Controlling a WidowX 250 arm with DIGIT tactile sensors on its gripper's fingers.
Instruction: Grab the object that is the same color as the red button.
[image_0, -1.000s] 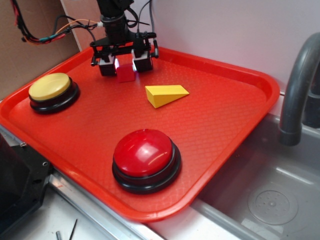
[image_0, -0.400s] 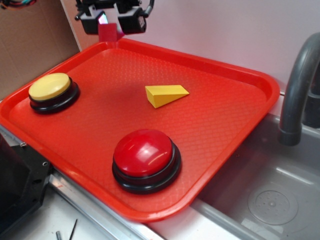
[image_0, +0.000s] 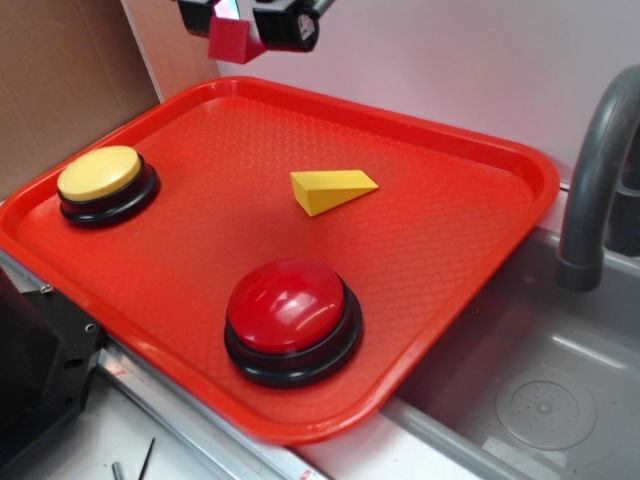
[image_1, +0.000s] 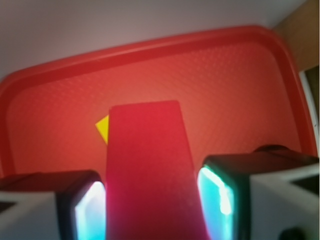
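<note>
one small matte dark-red cube (image_0: 230, 38), clamped in the tool (image_0: 243, 27), above the red tray's (image_0: 480, 250) far edge

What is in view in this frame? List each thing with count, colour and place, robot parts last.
tray: 1, red, fills most of the exterior view, beside the sink
red button: 1, red dome on black base, near edge of the tray
yellow button: 1, yellow dome on black base, left side of the tray
wedge: 1, yellow, lying mid-tray
sink: 1, grey metal, right of the tray, with a round drain
faucet: 1, grey, curved, at the right edge
cube: 1, dark red, held in the air above the tray's far edge
hand: 1, black, at the top of the exterior view, shut on the cube
</note>
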